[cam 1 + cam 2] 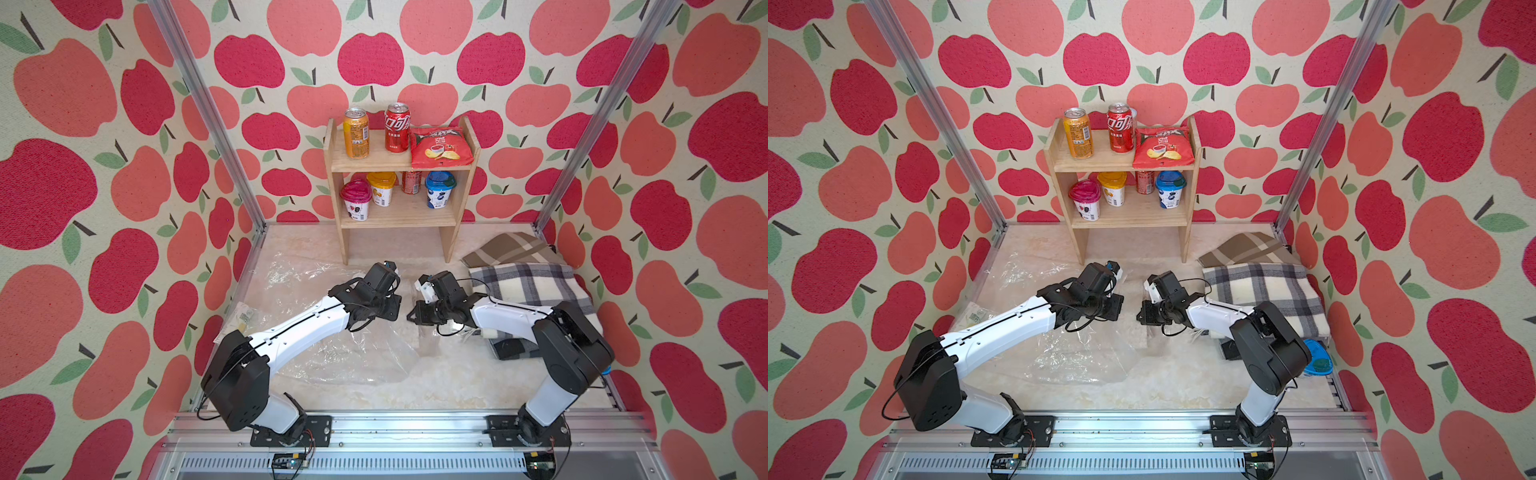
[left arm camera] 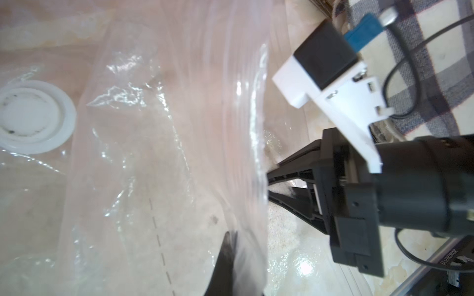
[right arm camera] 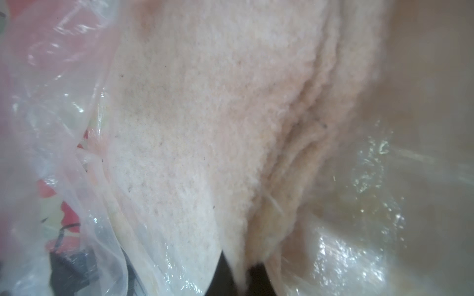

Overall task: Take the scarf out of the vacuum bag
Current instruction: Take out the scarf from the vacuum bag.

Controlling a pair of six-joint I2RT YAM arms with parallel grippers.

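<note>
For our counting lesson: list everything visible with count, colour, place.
vacuum bag: 1, clear, table centre
scarf: 1, cream, bag's mouth
grey plaid cloth: 1, grey, right
brown plaid cloth: 1, brown, behind it
small bag: 1, clear, left
shelf: 1, wooden, back
orange can: 1, orange, upper shelf
red cans: 2, red, both shelves
crisp packet: 1, red, upper shelf
cups: 3, pink, yellow, blue, lower shelf
left gripper: 1, black, gripping vacuum bag
right gripper: 1, black, gripping scarf
</note>
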